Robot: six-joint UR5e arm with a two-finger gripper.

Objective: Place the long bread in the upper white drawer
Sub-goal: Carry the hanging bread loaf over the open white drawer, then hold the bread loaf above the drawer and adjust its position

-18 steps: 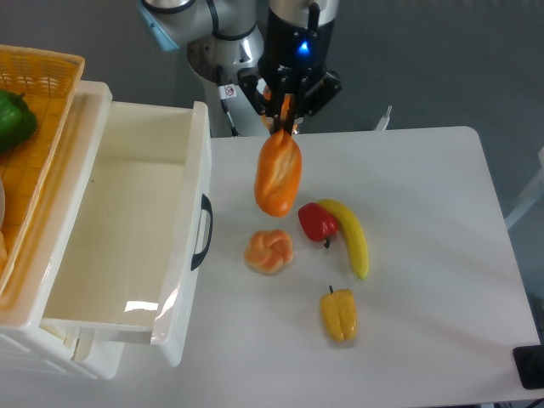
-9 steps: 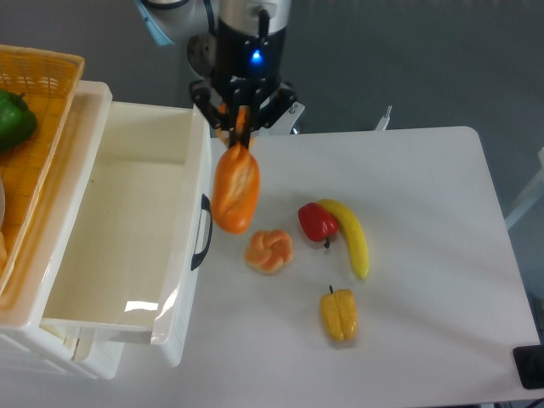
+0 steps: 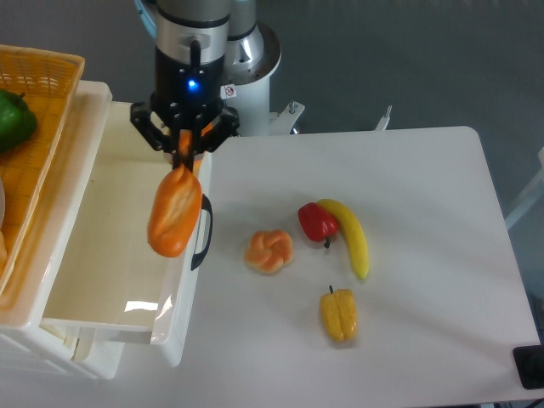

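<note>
White table (image 3: 425, 187) fills the right and centre of the view, rounded corners, dark grey floor behind it. At left, the upper white drawer (image 3: 110, 331) stands pulled open: deep tray, tall walls, bare pale interior, dark curved handle (image 3: 204, 232) on the front wall facing the table. Left of the drawer, an orange wicker basket (image 3: 38, 93) sits partly out of view, with a green pepper (image 3: 15, 119) in it.

Robot arm (image 3: 194, 42) comes down from the top edge, dark wrist with a blue light lit. The gripper (image 3: 184, 143) hangs over the drawer's front wall, jaws closed tight on the top end of the long bread (image 3: 175, 211). The loaf dangles below the fingers, tilted slightly, held clear in the air; its lower end overlaps the drawer's front rim just beside the handle, so it looks to straddle the wall line, whether over the tray or the table edge I cannot tell.

On the table, well apart from the drawer: a yellow banana (image 3: 350, 238), a red pepper (image 3: 317, 223) touching the banana's left side, a small knotted bun (image 3: 269, 252) near the pepper, a yellow pepper (image 3: 339, 314) nearer the front edge.
</note>
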